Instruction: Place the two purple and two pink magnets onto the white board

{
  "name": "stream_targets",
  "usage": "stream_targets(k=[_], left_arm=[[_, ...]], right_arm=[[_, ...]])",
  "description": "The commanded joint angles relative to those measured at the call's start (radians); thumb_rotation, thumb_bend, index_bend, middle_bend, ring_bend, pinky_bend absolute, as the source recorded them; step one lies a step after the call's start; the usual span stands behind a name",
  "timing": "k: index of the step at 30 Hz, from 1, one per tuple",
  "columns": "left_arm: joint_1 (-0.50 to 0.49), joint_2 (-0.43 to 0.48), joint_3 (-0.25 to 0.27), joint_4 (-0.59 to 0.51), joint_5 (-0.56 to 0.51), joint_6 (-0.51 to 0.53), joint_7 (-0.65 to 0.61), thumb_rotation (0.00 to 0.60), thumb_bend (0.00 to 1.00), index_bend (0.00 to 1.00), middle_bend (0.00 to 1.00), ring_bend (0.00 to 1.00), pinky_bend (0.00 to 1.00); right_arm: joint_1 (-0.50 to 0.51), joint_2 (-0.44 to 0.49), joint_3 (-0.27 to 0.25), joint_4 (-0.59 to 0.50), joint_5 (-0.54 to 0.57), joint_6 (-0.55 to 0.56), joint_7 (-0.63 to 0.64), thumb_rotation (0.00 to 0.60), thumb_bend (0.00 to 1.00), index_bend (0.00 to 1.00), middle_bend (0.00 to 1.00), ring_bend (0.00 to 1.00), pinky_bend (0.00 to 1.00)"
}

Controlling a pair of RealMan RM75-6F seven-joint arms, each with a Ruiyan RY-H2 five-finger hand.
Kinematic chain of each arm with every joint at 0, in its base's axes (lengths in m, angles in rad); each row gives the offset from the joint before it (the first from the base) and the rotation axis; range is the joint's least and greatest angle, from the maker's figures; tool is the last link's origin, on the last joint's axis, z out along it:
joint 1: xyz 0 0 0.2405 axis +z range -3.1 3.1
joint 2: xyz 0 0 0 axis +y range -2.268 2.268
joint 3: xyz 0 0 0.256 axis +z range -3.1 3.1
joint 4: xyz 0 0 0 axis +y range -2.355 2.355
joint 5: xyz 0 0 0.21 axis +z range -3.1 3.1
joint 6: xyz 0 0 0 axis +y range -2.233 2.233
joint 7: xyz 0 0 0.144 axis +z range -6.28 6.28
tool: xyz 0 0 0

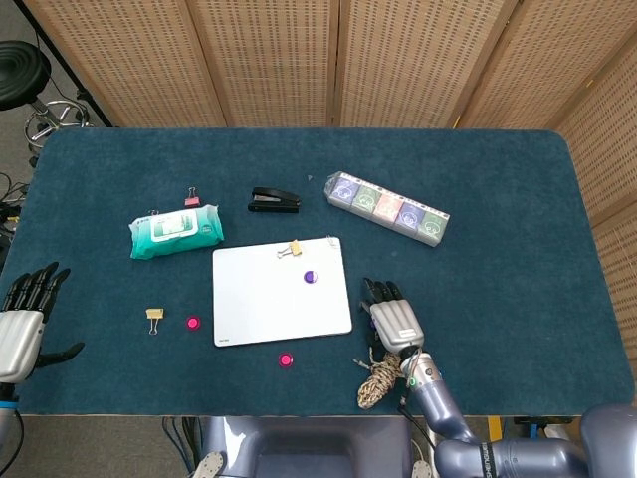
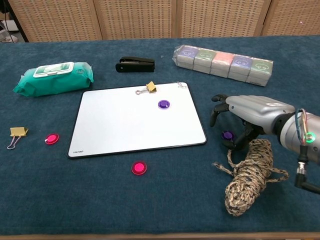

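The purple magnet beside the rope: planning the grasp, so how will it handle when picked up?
The purple magnet looks flat and small, so probably light but hard to pinch off the cloth. Its glossy top may slip between the fingers. Lying flat, it seems unlikely to roll.

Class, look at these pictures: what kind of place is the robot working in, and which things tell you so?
Probably an indoor lab or test room set up for practice: a table covered in dark blue cloth, woven folding screens behind it, and office items laid out, such as a white board and stapler.
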Motion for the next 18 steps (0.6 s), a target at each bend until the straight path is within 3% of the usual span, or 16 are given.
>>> stream_targets(k=[1,18], left_arm=[[0.0,0.001,-0.002,0.0,-0.002,0.0,-0.001,0.6,0.0,0.0,0.0,0.0,0.0],[-0.001,-0.001,-0.001,0.001,-0.003,-0.003,0.001,0.6,0.0,0.0,0.0,0.0,0.0]], right_arm=[[-0.002,-0.007,0.011,0.017,0.014,-0.005,-0.004,0.6,0.4,0.32,0.0,0.0,0.0],[-0.016,-0.004,0.018,0.035,0.024,-0.024,-0.013,0.6,0.4,0.34,0.0,0.0,0.0]])
